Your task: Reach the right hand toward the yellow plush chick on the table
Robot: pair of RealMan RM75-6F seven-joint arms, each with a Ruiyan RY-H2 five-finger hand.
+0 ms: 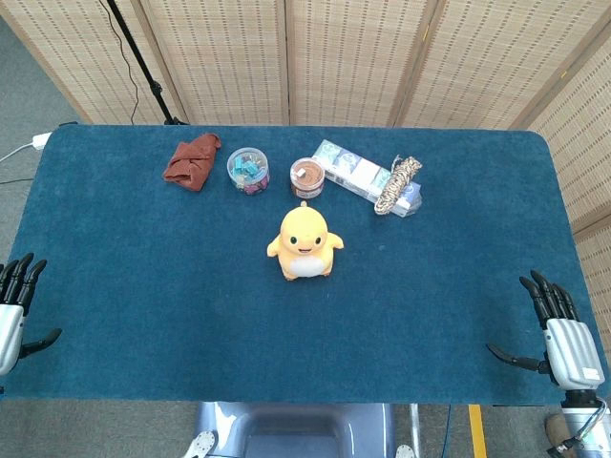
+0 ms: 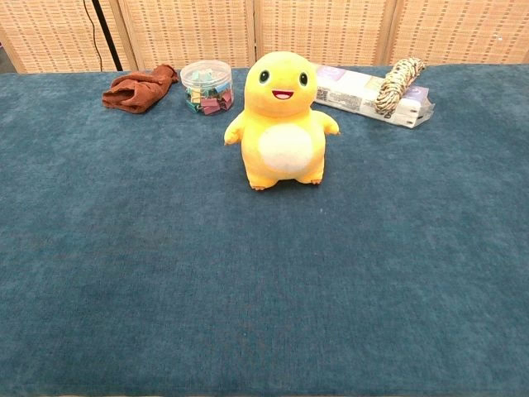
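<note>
The yellow plush chick (image 1: pixel 304 244) stands upright near the middle of the blue table, facing the robot; the chest view shows its white belly and smiling face (image 2: pixel 283 120). My right hand (image 1: pixel 561 330) hovers at the table's near right corner, fingers spread, holding nothing, far from the chick. At the near left edge my left hand (image 1: pixel 13 307) is also empty with fingers apart. Neither hand appears in the chest view.
Behind the chick lie a brown cloth (image 1: pixel 192 160), a clear tub of clips (image 1: pixel 247 170), a round brown-lidded jar (image 1: pixel 306 177), and a white box (image 1: pixel 366 176) with a coiled rope (image 1: pixel 397 184) on it. Woven screens stand behind the table.
</note>
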